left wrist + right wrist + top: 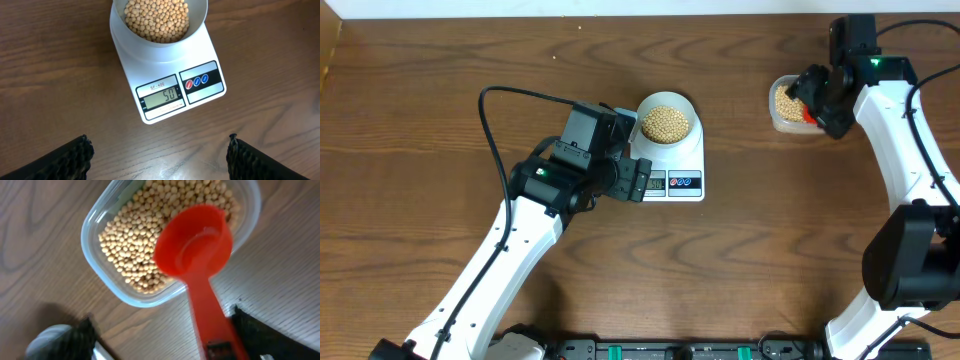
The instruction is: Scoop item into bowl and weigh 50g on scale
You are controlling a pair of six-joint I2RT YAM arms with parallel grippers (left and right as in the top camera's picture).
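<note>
The desk (420, 120) under me is dark brown wood with a strong grain. A pale strip runs along its far edge, and a lighter border shows at the far left. The left third of the desk is bare apart from my own arm and the loop of black cable (485, 110) above it.

My left hand (159, 145) hangs over the near side of the scale (165, 75), fingers spread wide, touching nothing. The bare wood between them leaves room on both sides. The scale is a flat white rectangle, set at a slant in my left wrist view. Its grey display (161, 96) reads 50, and beside that sit 1 red and 2 blue buttons (196, 81). The white bowl (200, 15) stands on the far end of the scale. It is partly filled with round tan beans (157, 20).

A wide stretch of open wood lies between the scale and the far right corner. There a clear tub (95, 235) holds more of the same beans, near the back edge. A red scoop (195, 245) lies with its empty cup on the tub's beans and its handle running out over the rim. My right hand (162, 317) is spread around that handle without pinching it. The handle sits close to my right finger, and I cannot tell if they touch.
</note>
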